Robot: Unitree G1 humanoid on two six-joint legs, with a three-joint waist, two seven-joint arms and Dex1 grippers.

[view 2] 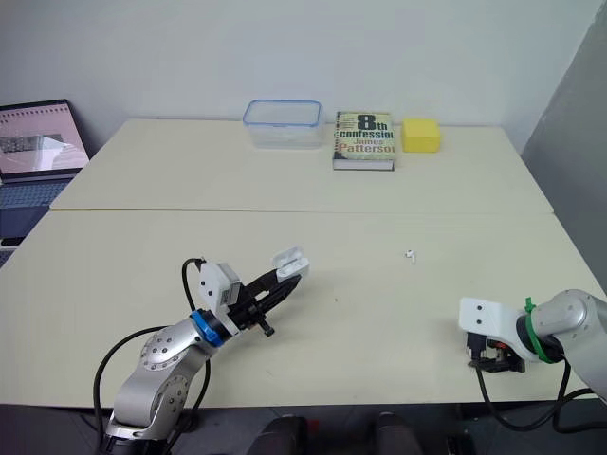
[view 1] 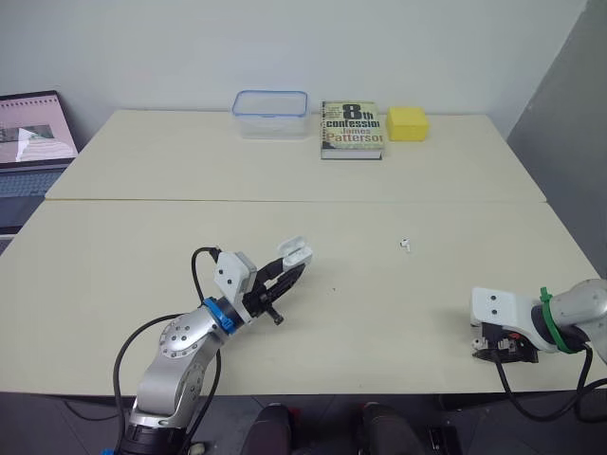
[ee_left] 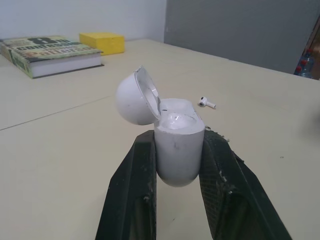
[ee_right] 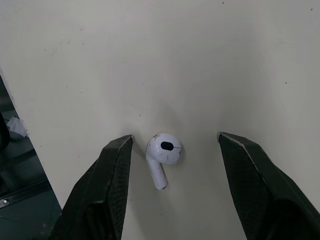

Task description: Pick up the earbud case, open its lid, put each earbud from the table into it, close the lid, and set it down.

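A pale table [view 1: 142,256], seen from above. The left gripper [view 1: 289,273] hovers over its near middle, fingers clamped on the sides of a white case [ee_left: 177,150]. The case is upright with its lid [ee_left: 132,97] hinged open. Whether a bud sits inside is hard to tell. One earbud [view 1: 406,245] lies on the table, right of the case and well apart from it. The right gripper [ee_right: 175,136] is at the near right edge, fingers half open. A second earbud [ee_right: 162,152] lies between them, touching neither. Along the far side stand a clear box [view 1: 271,114], a book [view 1: 352,129] and a yellow block [view 1: 407,123]. A laptop [view 1: 33,137] sits far left.
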